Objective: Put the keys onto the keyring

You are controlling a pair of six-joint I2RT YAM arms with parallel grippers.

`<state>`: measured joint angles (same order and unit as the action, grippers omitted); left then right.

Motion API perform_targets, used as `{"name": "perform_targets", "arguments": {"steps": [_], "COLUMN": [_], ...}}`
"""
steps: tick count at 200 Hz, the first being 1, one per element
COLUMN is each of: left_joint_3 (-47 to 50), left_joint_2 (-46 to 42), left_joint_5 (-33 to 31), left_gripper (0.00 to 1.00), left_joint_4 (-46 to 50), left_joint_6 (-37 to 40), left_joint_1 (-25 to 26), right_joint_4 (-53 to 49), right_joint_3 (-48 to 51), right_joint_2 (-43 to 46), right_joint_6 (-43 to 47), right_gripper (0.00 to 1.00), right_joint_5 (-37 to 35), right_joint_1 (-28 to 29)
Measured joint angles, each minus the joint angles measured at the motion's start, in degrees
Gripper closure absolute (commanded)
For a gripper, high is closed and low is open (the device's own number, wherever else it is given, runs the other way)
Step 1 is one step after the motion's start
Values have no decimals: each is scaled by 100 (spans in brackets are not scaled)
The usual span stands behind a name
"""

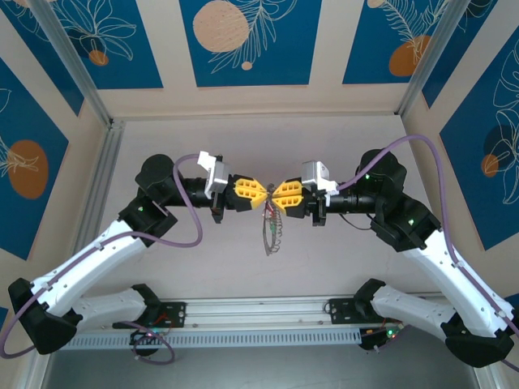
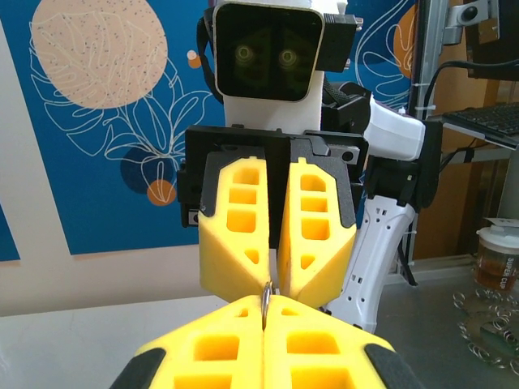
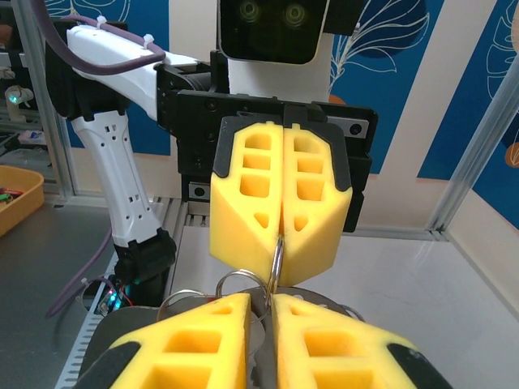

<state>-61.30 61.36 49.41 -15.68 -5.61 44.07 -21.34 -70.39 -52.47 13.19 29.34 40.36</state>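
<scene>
My two yellow-fingered grippers meet tip to tip above the middle of the table. The left gripper (image 1: 263,195) (image 2: 265,306) is shut on the top of the keyring (image 2: 266,293), a thin silvery loop seen edge-on. In the right wrist view that keyring (image 3: 276,259) runs from the left gripper's (image 3: 280,243) closed tips down into a narrow gap between my right gripper's (image 3: 261,298) (image 1: 274,196) fingers. It touches one inner edge only. More rings and chain (image 1: 272,231) dangle below the tips, with faint red and green specks. The keys are too small to tell apart.
A slotted aluminium rail (image 1: 259,312) crosses the near edge between the arm bases. Purple cables (image 1: 186,235) loop beside both arms. Off the table, a cup (image 2: 496,259) stands on a side bench and an orange tray (image 3: 16,194) lies at the far left.
</scene>
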Motion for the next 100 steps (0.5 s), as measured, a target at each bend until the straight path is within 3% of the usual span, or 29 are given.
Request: {"name": "perform_targets", "arguments": {"steps": [25,100], "left_joint_3": [4,7], "left_joint_2": [11,55], "left_joint_5": [11,13], "left_gripper": [100,100], "left_joint_4": [-66,-151], "left_joint_6": [-35,-42], "left_joint_1": [-4,-4], "right_joint_4": [31,129], "right_joint_3": [0,2], "right_joint_2": [-2,-11], "right_joint_6": [-9,-28], "right_gripper": [73,75], "right_joint_5": [-63,-278], "right_joint_1": [0,0]}}
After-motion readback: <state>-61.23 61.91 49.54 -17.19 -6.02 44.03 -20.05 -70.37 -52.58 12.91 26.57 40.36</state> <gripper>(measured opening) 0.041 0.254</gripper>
